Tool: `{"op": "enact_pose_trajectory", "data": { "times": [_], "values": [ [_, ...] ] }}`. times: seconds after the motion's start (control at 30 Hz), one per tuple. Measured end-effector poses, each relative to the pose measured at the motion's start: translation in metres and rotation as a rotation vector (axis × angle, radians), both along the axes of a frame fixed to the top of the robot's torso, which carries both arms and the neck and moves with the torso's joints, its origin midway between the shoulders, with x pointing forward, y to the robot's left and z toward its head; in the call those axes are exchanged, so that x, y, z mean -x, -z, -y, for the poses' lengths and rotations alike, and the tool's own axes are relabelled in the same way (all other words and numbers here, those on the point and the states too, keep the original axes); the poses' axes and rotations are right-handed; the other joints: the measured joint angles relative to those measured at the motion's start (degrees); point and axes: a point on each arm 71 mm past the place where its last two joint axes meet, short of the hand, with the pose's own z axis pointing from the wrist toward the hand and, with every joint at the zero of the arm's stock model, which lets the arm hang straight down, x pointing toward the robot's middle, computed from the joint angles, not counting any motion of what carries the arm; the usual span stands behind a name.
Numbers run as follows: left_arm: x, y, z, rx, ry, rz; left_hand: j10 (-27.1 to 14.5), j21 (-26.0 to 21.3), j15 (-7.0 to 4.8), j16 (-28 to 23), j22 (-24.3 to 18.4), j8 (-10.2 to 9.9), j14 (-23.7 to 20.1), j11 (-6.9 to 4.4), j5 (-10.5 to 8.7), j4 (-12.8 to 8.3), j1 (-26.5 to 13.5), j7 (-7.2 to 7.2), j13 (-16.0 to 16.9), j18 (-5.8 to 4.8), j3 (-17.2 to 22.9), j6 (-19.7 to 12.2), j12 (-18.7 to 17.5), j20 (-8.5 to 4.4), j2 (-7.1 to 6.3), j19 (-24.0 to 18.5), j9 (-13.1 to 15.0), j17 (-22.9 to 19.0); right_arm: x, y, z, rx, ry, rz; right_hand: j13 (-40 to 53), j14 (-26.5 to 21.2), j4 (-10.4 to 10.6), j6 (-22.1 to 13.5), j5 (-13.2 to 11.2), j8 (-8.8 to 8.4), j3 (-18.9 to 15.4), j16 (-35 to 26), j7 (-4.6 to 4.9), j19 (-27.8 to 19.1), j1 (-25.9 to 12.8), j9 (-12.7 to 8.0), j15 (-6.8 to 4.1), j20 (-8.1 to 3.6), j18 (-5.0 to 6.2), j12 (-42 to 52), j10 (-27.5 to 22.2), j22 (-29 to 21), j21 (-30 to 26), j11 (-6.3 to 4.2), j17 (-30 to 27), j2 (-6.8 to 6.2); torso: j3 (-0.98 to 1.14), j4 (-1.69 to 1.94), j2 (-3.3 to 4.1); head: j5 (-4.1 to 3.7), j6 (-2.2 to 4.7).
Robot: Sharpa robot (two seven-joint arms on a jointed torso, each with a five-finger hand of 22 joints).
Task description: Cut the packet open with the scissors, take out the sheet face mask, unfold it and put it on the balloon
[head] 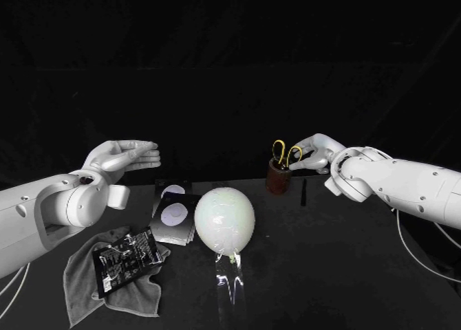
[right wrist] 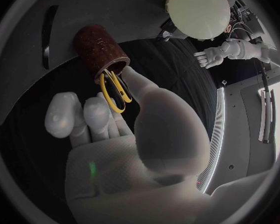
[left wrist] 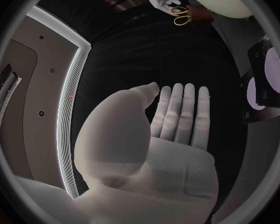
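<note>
Near the tabletop's (head: 329,275) front left corner, the black packet (head: 126,258) lies on a grey cloth (head: 91,285). The balloon (head: 226,218) rests at mid-tabletop. Above the left edge hangs the left hand (head: 124,157), fingers straight, pressed side by side, holding nothing. Toward the far edge, the right hand (head: 318,150) reaches for the yellow handles of the scissors (head: 284,152), which stand in a brown cup (head: 278,179).

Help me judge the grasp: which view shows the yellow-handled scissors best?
Right wrist view: the yellow-handled scissors sit close up in the brown cylindrical holder, handles between the fingers of the right hand. The head and left wrist views show them as small, distant yellow loops.
</note>
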Motion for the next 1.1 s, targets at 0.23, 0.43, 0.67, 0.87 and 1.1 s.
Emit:
{"op": "enact_pose_trajectory", "data": {
  "times": [0.23, 0.43, 0.67, 0.87, 1.1],
  "values": [
    [0.000, 0.000, -0.002, 0.001, -0.003, -0.001, 0.00, 0.00, 0.00, 0.00, 0.00, 0.00, 0.00, 0.00, 0.00, 0.00, 0.00, 0.00, 0.00, 0.00, 0.00, 0.00, 0.00, 0.00, 0.00, 0.00, 0.00, -0.01, 0.001, -0.002, 0.003, -0.011, 0.004, 0.020, 0.00, -0.90, 5.30, -14.29, -0.29, -1.67, -18.18, 0.00, -1.59, -0.71, 3.34, -6.16, 0.30, 0.71, -0.01, 0.00, -3.19, -0.02, -1.83, 0.62, -1.11, 2.54, 0.03, 0.01, -0.02, 0.02, 0.04],
    [0.001, 0.001, -0.006, 0.003, -0.006, 0.002, 0.00, 0.00, 0.00, 0.00, -0.06, 0.00, 0.00, 0.00, 0.00, 0.00, 0.16, 0.00, 0.00, -0.01, 0.00, 0.00, 0.00, 0.00, -0.16, 0.00, -0.07, -0.02, 0.003, -0.005, 0.010, -0.022, 0.019, 0.057, 0.20, -1.33, 21.49, -19.51, -0.54, -2.01, -28.09, 0.34, -2.21, -1.12, 14.10, -8.39, 0.72, 1.12, 0.23, 1.17, -5.73, 0.00, -2.95, 1.23, -2.14, 0.37, 0.01, -0.01, -0.09, -0.04, 0.15],
    [0.003, 0.002, -0.012, 0.007, -0.008, 0.010, 0.00, -0.01, 0.00, 0.00, -0.07, -0.21, 0.00, 0.00, 0.00, 0.00, 0.07, 0.00, 0.00, -0.01, 0.00, 0.00, 0.00, 0.20, -0.53, -0.20, -0.14, -0.02, 0.008, -0.012, 0.022, -0.038, 0.042, 0.099, 0.20, -1.33, 22.10, -18.71, -0.54, -1.56, -28.45, 0.34, -2.24, -1.12, 14.40, -7.86, 0.72, 1.12, 0.88, 1.38, -5.73, 0.03, -3.28, 1.23, -2.43, 0.06, -0.02, -0.01, -0.18, -0.25, 0.24],
    [0.006, 0.004, -0.019, 0.012, -0.009, 0.016, 0.00, -0.23, -0.02, 0.11, -0.14, -0.21, 0.02, 0.00, 0.00, -0.26, 0.31, 0.00, 0.00, -0.02, 0.26, 0.00, 0.00, 0.20, -0.78, -0.20, -0.22, 0.00, 0.021, -0.020, 0.030, -0.085, 0.036, 0.134, 0.56, -1.32, 21.65, -8.97, -0.54, 1.73, -26.61, 0.89, -1.64, -0.90, 16.36, -3.70, 0.72, 0.90, 0.89, 3.95, -2.73, 0.03, -2.64, 0.83, -2.21, 3.76, -0.02, 0.05, -0.25, -0.29, 0.24],
    [0.017, 0.007, -0.033, 0.019, 0.001, 0.026, 0.84, 0.64, -0.62, 1.37, 0.21, -0.21, 2.29, -0.44, 0.00, -2.61, 2.37, -0.39, 0.00, 1.00, 0.79, 0.41, 0.00, -0.41, -2.19, 1.30, -0.37, 0.55, 0.051, -0.033, 0.027, -0.245, -0.021, 0.208, 1.39, -1.37, 18.45, 8.43, -0.53, 7.75, -22.36, 0.42, 0.47, 0.35, 22.73, 0.93, -1.48, -0.79, 0.88, 9.53, 10.97, 0.01, 0.10, -1.62, -3.47, 9.42, -0.10, 0.22, -0.61, 0.35, -0.66]
  ]
}}
